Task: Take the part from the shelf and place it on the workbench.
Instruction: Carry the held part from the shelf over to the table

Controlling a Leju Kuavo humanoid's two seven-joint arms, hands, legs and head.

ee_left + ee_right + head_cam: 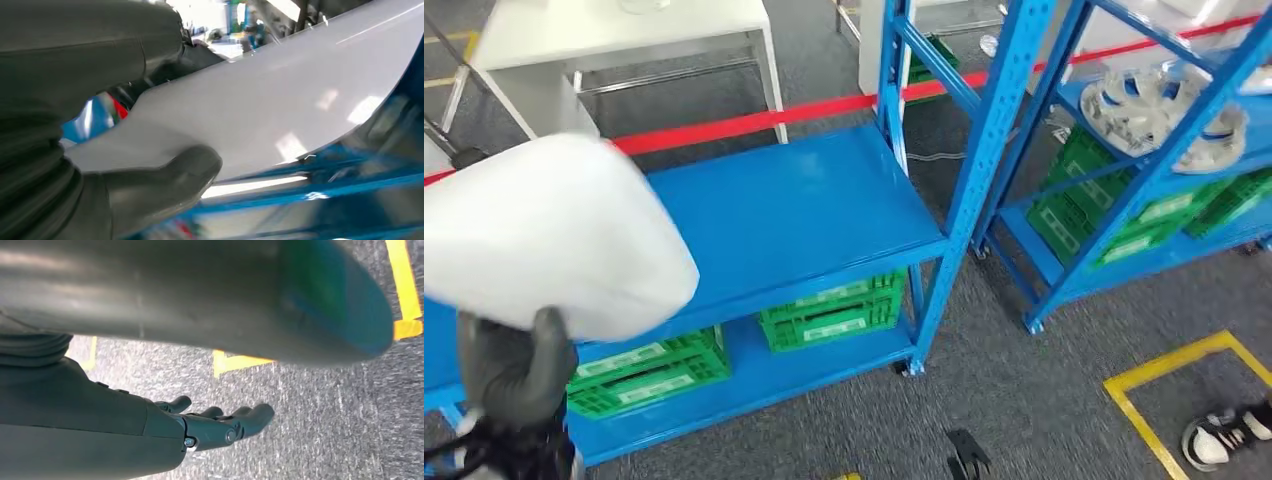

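In the head view, the left hand [512, 365], grey and thick-thumbed, rises from the lower left corner and holds a large glossy white curved panel part [549, 235] by its lower edge. The part spreads above and outward from the fingers, its long axis running roughly across the picture, its rounded end pointing toward the blue metal shelf rack [804, 215] just beyond the fingertips. It hangs in the air over the left portion of the rack's bare upper board. Below that board, further from the fingers, green plastic crates [829, 312] sit on the lower level. A second blue rack [1124, 150] stands well apart from the hand, carrying silver wheel covers [1159, 110] and more crates. A red tape barrier [754, 122] runs behind the racks, and a white table [624, 35] stands beyond it.

In the left wrist view, the thumb [165, 175] presses one face of the white part [280, 100] while the darker fingers [190, 55] wrap the opposite face, so the hand grips the edge firmly. The panel stretches away from the fingers, lengthwise, over blurred blue shelf bars.

In the right wrist view, the right hand [220, 425] hangs above grey carpet [325, 430] with yellow floor tape [400, 285] beyond its fingertips; its dark fingers are straight, slightly apart, holding nothing
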